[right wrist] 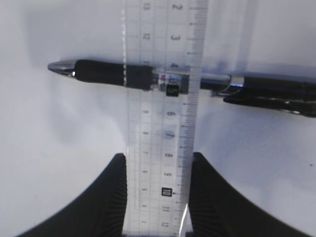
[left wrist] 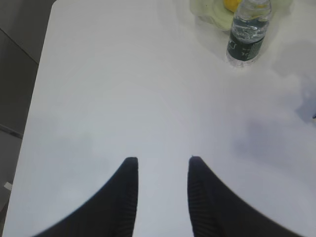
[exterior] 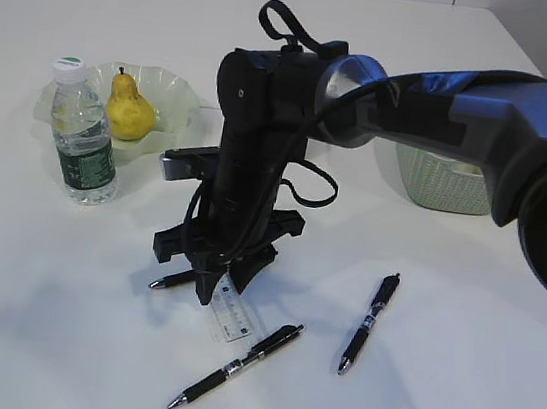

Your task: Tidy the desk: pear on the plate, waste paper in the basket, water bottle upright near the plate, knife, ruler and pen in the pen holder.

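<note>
Two hands are in play, and only yours on the right is working. The right hand [right wrist: 157, 170] stands straight down over the ruler [right wrist: 163, 98] near the middle of the table [exterior: 460, 320], fingers either side of its long edges. From the wrist view they sit right against those edges, so I judge the grip made or nearly so; a thin flat strip can only be pinched across its width like this.

The ruler lies over a black pen [right wrist: 113, 74], which props it slightly off the table and gives the fingertips room. Mind that pen: it may drag along when you lift.

Two more pens [exterior: 235, 366] [exterior: 369, 323] lie toward the near edge, well apart from the hand.

The left hand [left wrist: 162, 170] hangs part open over bare table, holding nothing.

The pear [exterior: 130, 108] already sits in the plate [exterior: 182, 92] toward the far left corner, with the water bottle [exterior: 81, 134] upright just beside it. The basket [exterior: 443, 181] shows behind the right arm; I cannot see the pen holder or the knife.
</note>
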